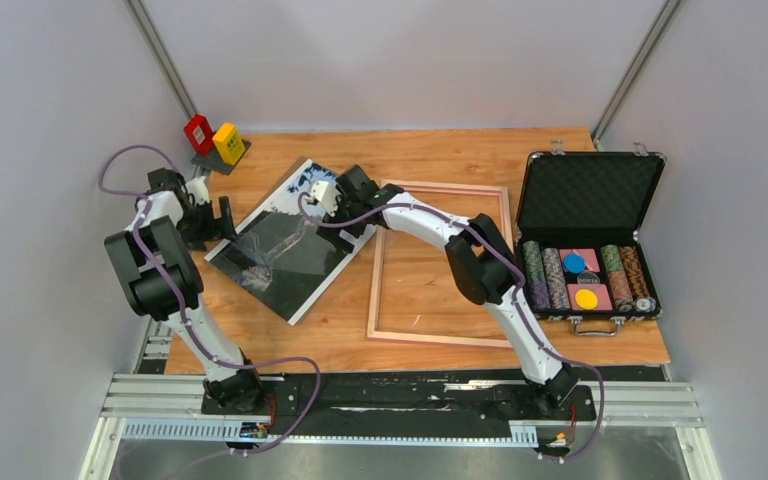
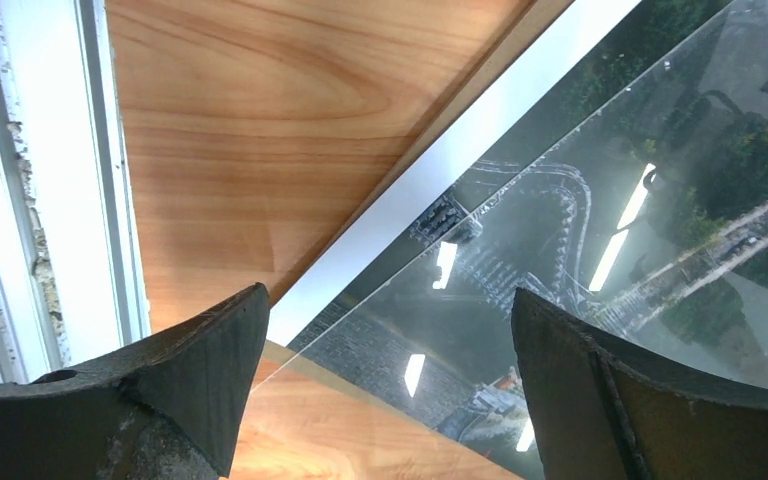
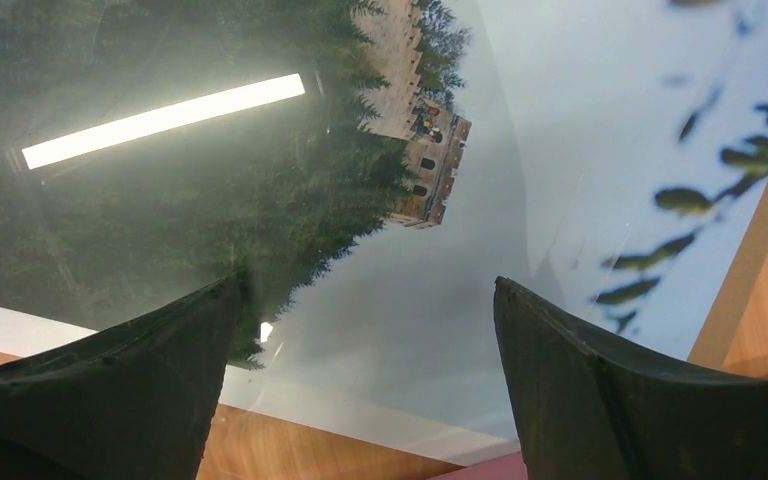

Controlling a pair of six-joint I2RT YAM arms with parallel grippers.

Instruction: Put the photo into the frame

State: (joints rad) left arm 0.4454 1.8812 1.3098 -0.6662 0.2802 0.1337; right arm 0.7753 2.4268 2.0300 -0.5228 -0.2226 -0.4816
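well, pale walls [image 1: 390,60]; photo [image 1: 300,290] on wooden table [image 1: 430,155]

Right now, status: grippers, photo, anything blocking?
Left gripper, right gripper: jaws open, empty. Photo flat on table, left of frame, not in. Clear pane lying on photo.

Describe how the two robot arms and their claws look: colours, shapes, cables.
Both the left arm and the right arm have white tubular links joined by bulky black joint housings. A thin purple cable runs along each. The left claw and right claw each have two thick, dark, wedge-shaped fingers with matte, slightly scuffed surfaces.
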